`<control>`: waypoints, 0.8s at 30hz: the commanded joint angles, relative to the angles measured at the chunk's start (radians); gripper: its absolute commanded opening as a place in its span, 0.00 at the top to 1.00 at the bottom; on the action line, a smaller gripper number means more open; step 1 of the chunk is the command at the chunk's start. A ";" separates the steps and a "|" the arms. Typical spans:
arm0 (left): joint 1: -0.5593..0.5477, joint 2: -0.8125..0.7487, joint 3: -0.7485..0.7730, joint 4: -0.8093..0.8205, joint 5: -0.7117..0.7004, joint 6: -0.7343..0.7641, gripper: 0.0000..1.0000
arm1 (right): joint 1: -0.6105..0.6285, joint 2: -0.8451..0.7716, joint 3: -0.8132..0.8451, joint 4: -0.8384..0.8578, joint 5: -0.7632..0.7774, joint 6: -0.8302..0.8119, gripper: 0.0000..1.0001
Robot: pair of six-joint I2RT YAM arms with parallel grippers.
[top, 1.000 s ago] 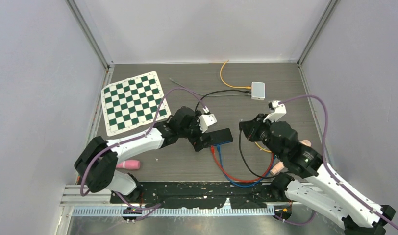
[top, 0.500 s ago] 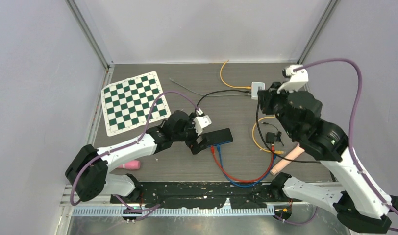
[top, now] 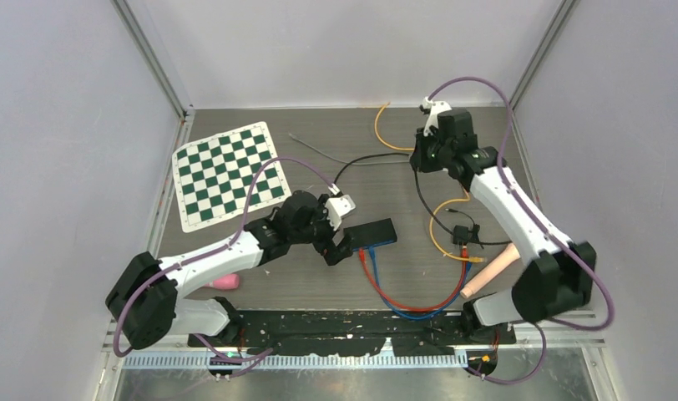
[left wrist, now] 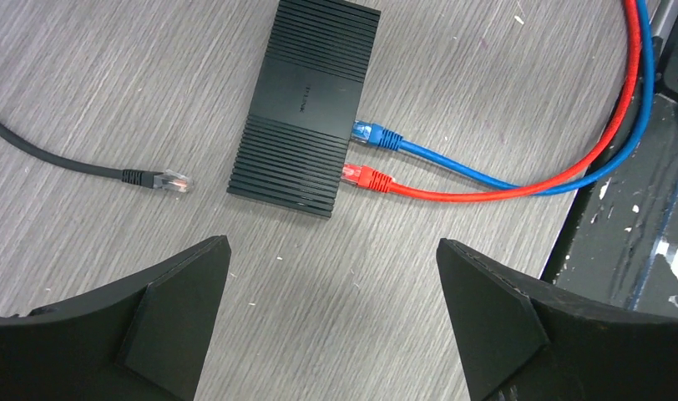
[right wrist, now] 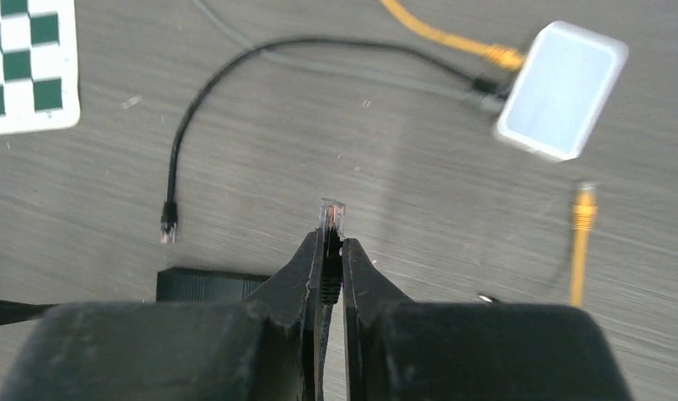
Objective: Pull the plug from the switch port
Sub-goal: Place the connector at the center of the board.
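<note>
Pinching a plug [right wrist: 331, 215], seemingly aloft.

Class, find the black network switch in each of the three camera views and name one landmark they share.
Top external: the switch lies in the middle of the picture.
Left wrist: switch upper middle, a red plug and a blue plug in its side.
Right wrist: switch edge only, lower left.
Shared landmark: the loose black cable.

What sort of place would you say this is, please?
Most likely a robotics lab test cell: plain pale walls enclose the tabletop, a checkerboard mat lies on it, and a network switch sits mid-table.
</note>
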 commanded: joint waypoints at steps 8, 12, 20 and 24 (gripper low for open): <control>-0.032 -0.066 -0.015 -0.057 0.004 -0.109 0.00 | -0.078 0.383 0.037 0.123 -0.311 0.074 0.95; -0.032 -0.097 -0.001 -0.128 -0.044 -0.083 0.01 | -0.098 0.349 -0.045 0.208 -0.328 0.194 0.95; -0.032 -0.102 0.088 -0.230 -0.053 -0.071 0.00 | -0.136 0.338 -0.075 0.198 -0.235 0.357 0.91; -0.034 -0.127 0.074 -0.212 -0.073 -0.100 0.00 | -0.152 0.325 -0.092 0.195 -0.178 0.363 0.83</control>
